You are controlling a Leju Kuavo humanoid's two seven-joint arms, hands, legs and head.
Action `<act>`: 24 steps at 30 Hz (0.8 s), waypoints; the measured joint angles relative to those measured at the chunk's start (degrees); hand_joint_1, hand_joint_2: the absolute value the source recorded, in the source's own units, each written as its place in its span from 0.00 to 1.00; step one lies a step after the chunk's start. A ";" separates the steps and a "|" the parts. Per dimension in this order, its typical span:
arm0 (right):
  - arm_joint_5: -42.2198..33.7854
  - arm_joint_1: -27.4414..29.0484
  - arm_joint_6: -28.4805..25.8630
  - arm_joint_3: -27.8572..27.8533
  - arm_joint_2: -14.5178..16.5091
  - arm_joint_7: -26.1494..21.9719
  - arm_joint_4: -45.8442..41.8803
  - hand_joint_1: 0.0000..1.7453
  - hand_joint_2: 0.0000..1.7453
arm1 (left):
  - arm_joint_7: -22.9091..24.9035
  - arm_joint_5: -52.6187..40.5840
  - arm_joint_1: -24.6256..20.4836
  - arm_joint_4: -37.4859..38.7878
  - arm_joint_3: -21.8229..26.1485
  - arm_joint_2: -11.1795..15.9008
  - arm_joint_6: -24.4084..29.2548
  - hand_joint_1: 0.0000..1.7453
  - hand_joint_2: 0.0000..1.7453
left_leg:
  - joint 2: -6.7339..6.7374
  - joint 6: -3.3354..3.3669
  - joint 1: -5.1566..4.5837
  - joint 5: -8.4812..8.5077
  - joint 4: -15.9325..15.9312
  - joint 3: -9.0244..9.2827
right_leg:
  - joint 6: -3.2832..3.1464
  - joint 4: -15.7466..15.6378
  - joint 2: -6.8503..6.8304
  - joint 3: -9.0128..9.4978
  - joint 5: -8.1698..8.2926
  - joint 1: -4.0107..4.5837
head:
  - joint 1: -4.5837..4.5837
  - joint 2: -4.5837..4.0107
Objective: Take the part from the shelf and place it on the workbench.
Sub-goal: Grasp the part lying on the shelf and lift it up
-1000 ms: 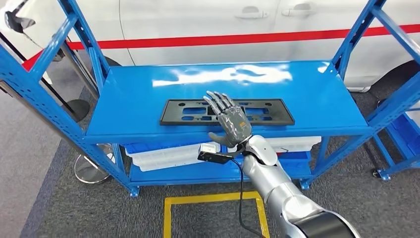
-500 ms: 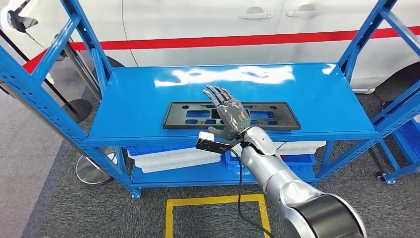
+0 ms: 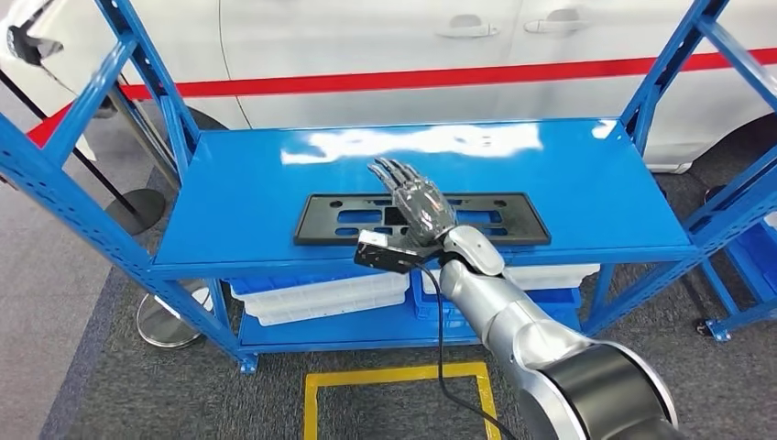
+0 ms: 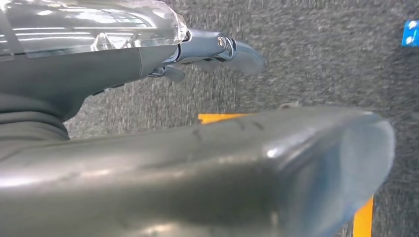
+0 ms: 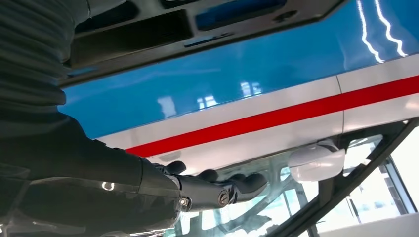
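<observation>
A flat black rectangular part [image 3: 499, 218] with cut-out slots lies near the front of the blue shelf top [image 3: 247, 197]. My right hand [image 3: 418, 203] reaches over the middle of the part with its fingers stretched out and apart, holding nothing. Whether it touches the part I cannot tell. The right wrist view shows the same hand [image 5: 148, 190] with straight fingers just off the part [image 5: 143, 34] and the shelf top [image 5: 222, 84]. My left hand [image 4: 197, 163] hangs over the grey carpet, fingers loose and holding nothing.
A white car [image 3: 366, 41] with a red stripe stands right behind the shelf. Slanted blue uprights [image 3: 137, 64] frame both shelf ends. White bins [image 3: 316, 295] sit on the lower level. A yellow floor marking [image 3: 394, 371] lies in front, and another blue rack [image 3: 744, 247] stands at right.
My right hand has moved forward and lower, from the part's front edge to over its middle. The head camera shifted slightly; the part has not moved.
</observation>
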 joint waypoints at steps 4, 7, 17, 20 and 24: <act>-0.05 -0.60 0.25 0.11 0.36 -0.20 0.72 0.00 1.00 | -0.28 0.39 0.12 0.03 0.32 -0.13 0.42 0.00 0.00 | -0.01 1.37 0.42 0.42 -0.77 0.24 | 1.07 2.52 -0.08 -1.07 -1.85 -0.06 | -0.01 0.00; -0.49 -0.48 0.15 0.15 0.31 -1.36 1.03 0.00 1.00 | -0.24 0.54 0.17 0.07 0.60 -0.22 0.67 0.00 0.00 | 0.02 1.86 0.41 0.44 -0.87 0.27 | 1.37 13.52 -0.11 -6.49 -7.03 -0.13 | 0.00 0.00; -7.86 9.43 -4.41 3.04 -1.01 -5.03 -3.58 0.00 1.00 | -0.17 1.14 0.30 0.09 1.16 0.01 -0.98 0.00 0.00 | -0.15 0.09 0.14 -0.49 -0.41 0.66 | -0.34 0.14 -0.01 -0.80 0.48 0.35 | -0.01 0.00; -9.51 14.55 -6.20 7.06 -1.78 -1.59 -7.97 0.00 1.00 | -0.21 1.35 0.31 0.10 1.19 0.50 -1.66 0.00 0.00 | -0.01 -0.80 0.26 -3.36 3.72 -0.98 | -1.29 -0.34 0.00 -0.47 0.67 -0.03 | -0.02 0.00; -5.34 21.55 -6.90 11.57 -3.34 6.47 -15.29 0.00 1.00 | 0.29 1.06 0.37 0.16 1.17 1.08 -1.98 0.00 0.00 | 0.02 -1.20 0.30 -8.06 15.69 -6.52 | -1.81 -0.23 -0.04 -0.39 0.43 0.25 | -0.02 0.00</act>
